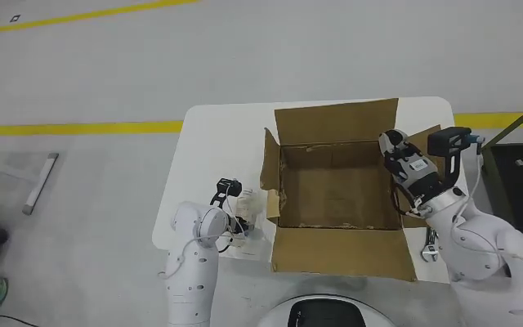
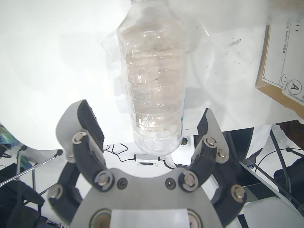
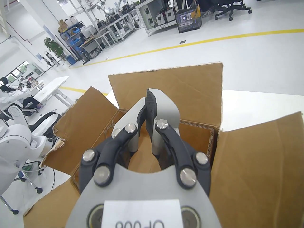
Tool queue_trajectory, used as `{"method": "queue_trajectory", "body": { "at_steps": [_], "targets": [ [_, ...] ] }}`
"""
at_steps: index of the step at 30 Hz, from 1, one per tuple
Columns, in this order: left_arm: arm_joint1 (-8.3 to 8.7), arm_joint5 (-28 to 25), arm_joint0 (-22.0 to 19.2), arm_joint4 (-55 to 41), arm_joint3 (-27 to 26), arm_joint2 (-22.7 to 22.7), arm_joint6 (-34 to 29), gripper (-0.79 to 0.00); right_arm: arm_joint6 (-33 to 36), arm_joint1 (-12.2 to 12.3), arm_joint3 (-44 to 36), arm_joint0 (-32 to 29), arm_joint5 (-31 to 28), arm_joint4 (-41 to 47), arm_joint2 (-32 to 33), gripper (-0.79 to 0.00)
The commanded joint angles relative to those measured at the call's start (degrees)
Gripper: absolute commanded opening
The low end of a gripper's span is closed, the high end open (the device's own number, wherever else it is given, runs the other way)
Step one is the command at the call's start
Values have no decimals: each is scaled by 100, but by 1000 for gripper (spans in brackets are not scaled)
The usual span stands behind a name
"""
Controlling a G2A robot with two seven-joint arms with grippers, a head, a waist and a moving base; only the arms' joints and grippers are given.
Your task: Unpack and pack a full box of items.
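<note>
The left claw (image 2: 144, 109) stands released, its ribbed pads (image 2: 91, 122) on either side of the base of a clear plastic bottle (image 2: 154, 72) without touching it. The bottle lies on its side on the white bench (image 2: 47, 48), white cap pointing away from the claw. With its jaws straddling the bottle, this arm looks to be either at the start of a pick for repacking or at the end of a set-down; the pictures do not settle which.

If it is a pick, the next move calls for closing squarely on the ribbed lower body, which is thin and likely to flex or roll, so a firm, centred squeeze is wanted.

The bottle's base lies close to the bench's near edge, leaving little margin on that side. Just beside the bottle stands the torn side flap (image 1: 270, 167) of the open cardboard box (image 1: 339, 196), which a lift toward the box must clear. The box floor looks bare, so there is room inside.

The right claw (image 3: 150, 97) hangs clenched on nothing above the box's far side, apart from the bottle.
</note>
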Motion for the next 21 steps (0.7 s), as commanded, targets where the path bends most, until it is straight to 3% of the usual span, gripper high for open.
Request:
{"method": "queue_trajectory", "body": {
  "at_steps": [1,2,7,10,13,14,15,16,19,21],
  "targets": [
    [18,-3,-30,-18,82,11,61,0,-1,5,3,4,12,-8,-13,-785],
    [27,-13,-42,-38,131,16,85,0,0,8,6,6,18,-16,-18,-785],
    [69,-37,-128,-89,325,55,184,-145,2,23,5,18,27,-36,-35,-785],
    [91,-29,-167,-132,417,82,230,-114,0,31,5,22,53,-47,-46,-785],
    [114,-30,-188,-159,502,118,244,-145,0,37,9,23,78,-48,-72,-785],
    [122,-27,-195,-165,524,128,257,-200,0,40,8,23,85,-57,-80,-785],
    [129,-23,-196,-168,553,143,257,-332,-4,42,7,21,92,-60,-87,-785],
    [136,-22,-200,-176,568,158,264,-403,-4,44,9,19,99,-56,-93,-785],
    [158,-9,-204,-195,605,196,269,-508,-14,50,4,13,126,-54,-102,-785],
    [173,5,-204,-213,602,214,270,-650,-32,52,-7,-1,145,5,-101,-785]
  ]
}}
